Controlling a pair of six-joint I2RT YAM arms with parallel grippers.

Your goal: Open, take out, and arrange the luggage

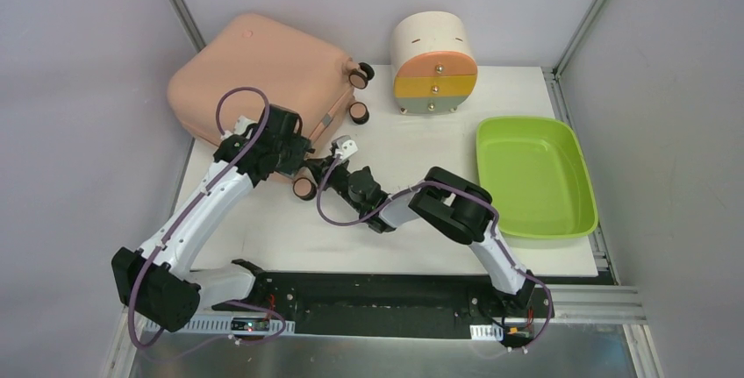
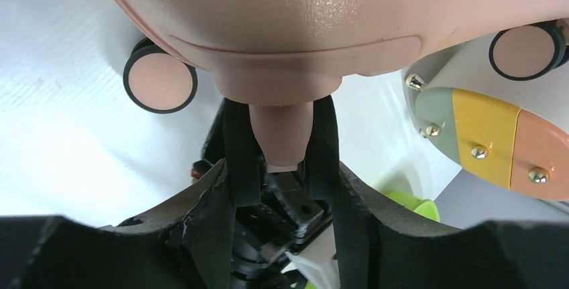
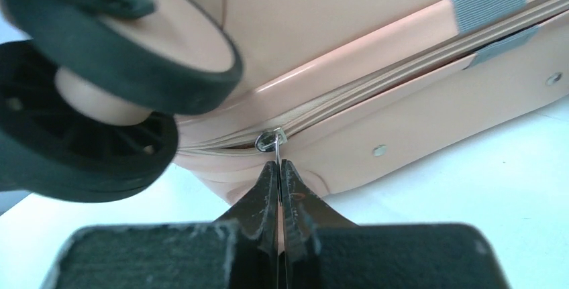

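Note:
The peach-pink luggage (image 1: 263,71) lies flat at the back left of the table, its wheels toward the middle. My left gripper (image 1: 296,152) is at its near right corner; in the left wrist view it (image 2: 282,111) is shut on the peach caster stem (image 2: 282,138) under that corner. My right gripper (image 1: 318,173) reaches in from the right beside a wheel (image 1: 304,188). In the right wrist view it (image 3: 279,165) is shut on the thin metal zipper pull (image 3: 276,147), whose slider sits on the zipper seam (image 3: 376,84). The shell looks closed.
A cream cylindrical drawer unit (image 1: 434,62) with orange, yellow and grey drawers stands at the back, right of the luggage wheels (image 1: 360,75). A lime-green tray (image 1: 535,176) lies at the right. The white table (image 1: 412,146) ends at grey walls on both sides.

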